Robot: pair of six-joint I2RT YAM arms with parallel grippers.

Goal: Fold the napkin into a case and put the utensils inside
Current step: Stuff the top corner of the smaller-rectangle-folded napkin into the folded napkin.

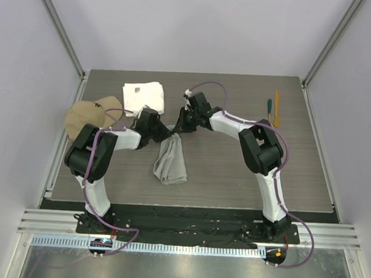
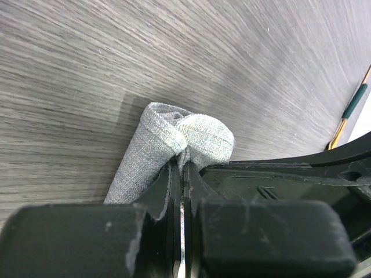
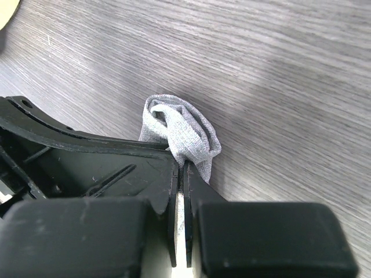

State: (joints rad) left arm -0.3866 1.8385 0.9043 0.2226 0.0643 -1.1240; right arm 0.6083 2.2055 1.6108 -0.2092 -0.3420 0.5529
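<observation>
Wood-grain surface, napkin [image 1: 170,160] pinched near centre.
Its bunched upper end is clamped by left jaws and right jaws, both closed on the cloth; utensils [image 1: 276,110] are seen far right, well apart.

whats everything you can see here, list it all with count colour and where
napkin: 1, light grey, mid table, bunched, its top end pinched by both arms
teal-handled utensil: 1, teal handle, back right of the table
orange utensil: 1, orange-yellow, back right, just right of the teal one
towel: 1, white, folded square, back left
cap: 1, tan, left edge of the table
table: 1, dark grey wood grain, under everything
arms: 2, black and white, bases at the near edge, both reaching to the centre
left fingers: 1 pair, black, shut on the napkin
right fingers: 1 pair, black, shut on the napkin
</observation>
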